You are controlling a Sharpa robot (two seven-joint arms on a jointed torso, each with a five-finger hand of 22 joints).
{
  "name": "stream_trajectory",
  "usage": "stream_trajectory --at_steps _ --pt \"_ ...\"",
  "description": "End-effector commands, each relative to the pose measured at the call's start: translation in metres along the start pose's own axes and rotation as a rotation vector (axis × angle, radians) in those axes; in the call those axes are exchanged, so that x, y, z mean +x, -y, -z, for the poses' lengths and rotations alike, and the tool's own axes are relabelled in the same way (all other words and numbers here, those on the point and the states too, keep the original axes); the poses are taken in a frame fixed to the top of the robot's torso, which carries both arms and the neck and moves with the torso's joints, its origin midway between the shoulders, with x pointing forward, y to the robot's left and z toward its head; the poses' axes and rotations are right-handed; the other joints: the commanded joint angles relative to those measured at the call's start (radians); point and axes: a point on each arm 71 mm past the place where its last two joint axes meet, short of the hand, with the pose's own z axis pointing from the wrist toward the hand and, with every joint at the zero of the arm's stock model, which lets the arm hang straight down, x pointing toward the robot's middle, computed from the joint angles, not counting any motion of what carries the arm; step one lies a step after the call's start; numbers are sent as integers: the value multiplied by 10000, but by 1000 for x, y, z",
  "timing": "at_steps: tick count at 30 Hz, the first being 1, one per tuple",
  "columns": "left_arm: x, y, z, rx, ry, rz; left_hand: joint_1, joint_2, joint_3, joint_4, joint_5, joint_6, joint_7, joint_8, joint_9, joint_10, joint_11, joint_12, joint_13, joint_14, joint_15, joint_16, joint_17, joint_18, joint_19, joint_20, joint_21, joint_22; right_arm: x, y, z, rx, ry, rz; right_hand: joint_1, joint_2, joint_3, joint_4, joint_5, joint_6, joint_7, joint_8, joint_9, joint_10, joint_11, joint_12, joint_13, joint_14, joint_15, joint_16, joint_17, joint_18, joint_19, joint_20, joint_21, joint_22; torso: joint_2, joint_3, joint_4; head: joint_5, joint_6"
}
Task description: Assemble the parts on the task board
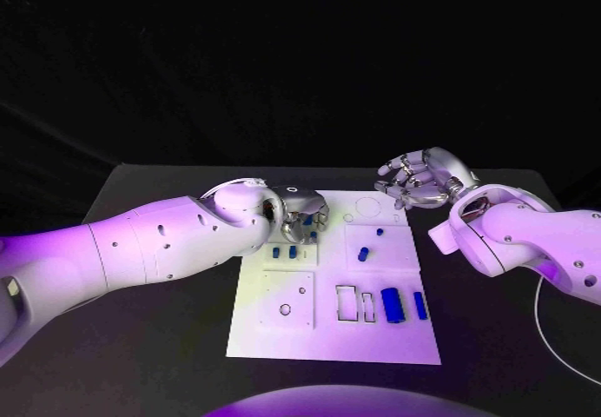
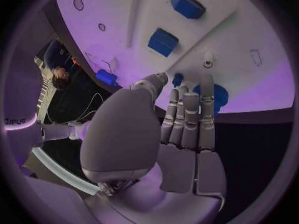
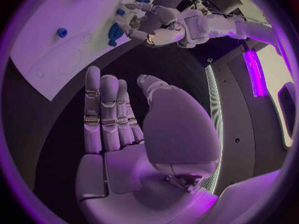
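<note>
- The left hand (image 1: 297, 211) is seen poised over the far left corner of the white board (image 1: 282, 334), its fingers (image 2: 190, 115) stretched side by side above a blue part (image 2: 215, 95); nothing is grasped.
- The right hand (image 1: 421, 178) is held off the board's far right corner, fingers released and empty.
- Other blue parts (image 1: 392, 304) are left lying on the board.
- The step is judged to be a reach for the corner part; next, the fingers must be closed around it.

The head camera looks obliquely down on the flat white rectangular task board (image 1: 269, 334). Each wrist camera peers close along its own palm; both share the board's twelve-o'clock edge.
</note>
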Motion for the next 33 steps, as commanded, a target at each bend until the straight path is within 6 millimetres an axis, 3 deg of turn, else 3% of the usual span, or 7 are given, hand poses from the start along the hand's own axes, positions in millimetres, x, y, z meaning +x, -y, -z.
stream_trajectory --at_steps 1,17,33 --pt "3 0 -1 -160 -444 -172 75 75 139 -38 -19 106 -5 -49 -28 100 10 -13 -27 95 -18 111 86 134 66 -33 110 56 0 -2 0 -138 33 13 -17 -99 82 2 11 -37 34 50 -9 -41 -3 -48 -8 -86 6 -26 -15 121 27 43 -63 -9 0 1 5 -9 -17" --pt "3 -2 -3 -312 -520 -179 271 256 750 -371 -69 356 -1 -186 -139 373 -24 -153 -143 342 -63 489 379 133 -16 -84 598 401 1 -2 0 -141 4 10 -31 -90 81 8 10 -15 32 75 -3 -36 -2 -70 -70 -70 7 -114 -16 122 49 48 -121 -66 -21 3 13 -1 -45" --pt "5 -1 -5 -236 -615 -22 135 229 841 -432 -121 388 -17 -261 -181 487 -50 -189 -167 459 -80 619 522 132 -81 -82 746 512 2 -2 0 -134 -42 6 -39 -86 81 8 9 6 27 94 2 -28 -6 -74 -95 -56 5 -149 -14 124 62 48 -145 -91 -15 6 11 4 -54"
